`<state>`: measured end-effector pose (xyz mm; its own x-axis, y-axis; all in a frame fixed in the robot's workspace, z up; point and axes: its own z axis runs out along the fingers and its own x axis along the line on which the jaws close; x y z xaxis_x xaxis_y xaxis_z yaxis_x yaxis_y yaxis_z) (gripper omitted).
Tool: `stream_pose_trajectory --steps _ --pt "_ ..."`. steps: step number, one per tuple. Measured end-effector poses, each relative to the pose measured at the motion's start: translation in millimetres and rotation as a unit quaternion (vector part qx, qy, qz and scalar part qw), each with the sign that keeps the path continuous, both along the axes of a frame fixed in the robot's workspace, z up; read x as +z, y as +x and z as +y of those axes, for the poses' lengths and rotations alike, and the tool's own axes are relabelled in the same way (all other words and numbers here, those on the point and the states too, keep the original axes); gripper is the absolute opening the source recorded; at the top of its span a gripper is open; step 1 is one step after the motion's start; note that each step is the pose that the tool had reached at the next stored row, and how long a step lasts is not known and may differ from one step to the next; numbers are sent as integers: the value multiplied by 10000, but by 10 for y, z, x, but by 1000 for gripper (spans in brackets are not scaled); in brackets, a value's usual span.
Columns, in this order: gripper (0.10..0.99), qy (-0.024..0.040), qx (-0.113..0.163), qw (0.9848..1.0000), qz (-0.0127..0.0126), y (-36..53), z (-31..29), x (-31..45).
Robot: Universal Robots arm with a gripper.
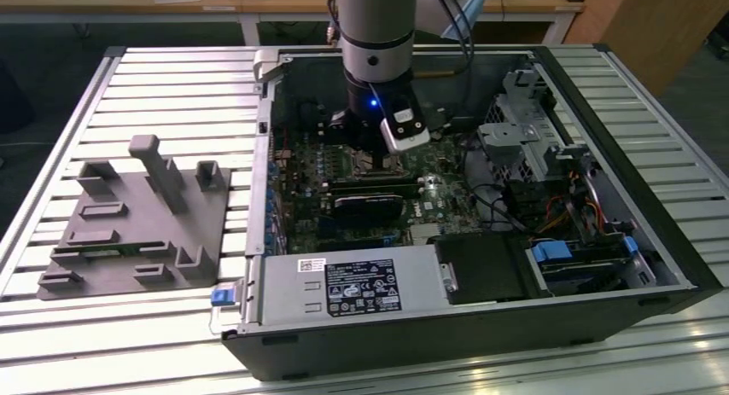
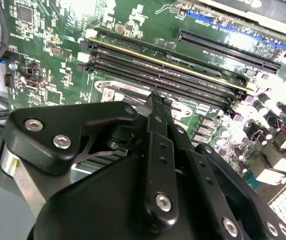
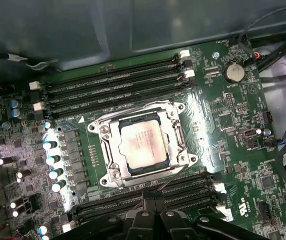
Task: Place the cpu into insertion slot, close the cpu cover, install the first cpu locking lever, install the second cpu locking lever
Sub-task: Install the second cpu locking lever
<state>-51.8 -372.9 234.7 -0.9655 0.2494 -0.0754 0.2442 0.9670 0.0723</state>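
The arm reached down into the open computer case (image 1: 479,267), which lay on the slatted metal surface (image 1: 171,79) toward the exterior view's right half; the hand (image 1: 374,148) hung low over the green motherboard (image 1: 439,194), just above the socket area; in the second wrist view the hand (image 2: 155,102) had its black fingers (image 2: 158,150) drawn together to a narrow tip with nothing seen between them, so it looked clenched and empty, its tip just over a silvery bracket beside the long memory slots (image 2: 182,70); in the first wrist view the cpu (image 3: 143,143) sat flat inside the insertion slot (image 3: 114,176), its dull silver top showing through the window of the cpu cover (image 3: 168,135), which lay down over it as a silvery frame; rows of memory slots (image 3: 113,87) ran on both sides of the socket; a grey parts fixture (image 1: 137,220) stood on the surface near the edge at the exterior view's left, well apart from the case.
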Motion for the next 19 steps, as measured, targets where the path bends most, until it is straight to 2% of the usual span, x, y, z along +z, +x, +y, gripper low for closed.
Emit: stream_pose_trajectory --steps 3,11,19 --pt "106 7 10 10000 -4 -31 -2 -9" --pt "106 111 100 9999 -6 -129 -38 -112" --pt "106 285 197 9994 -7 -209 -94 -208"
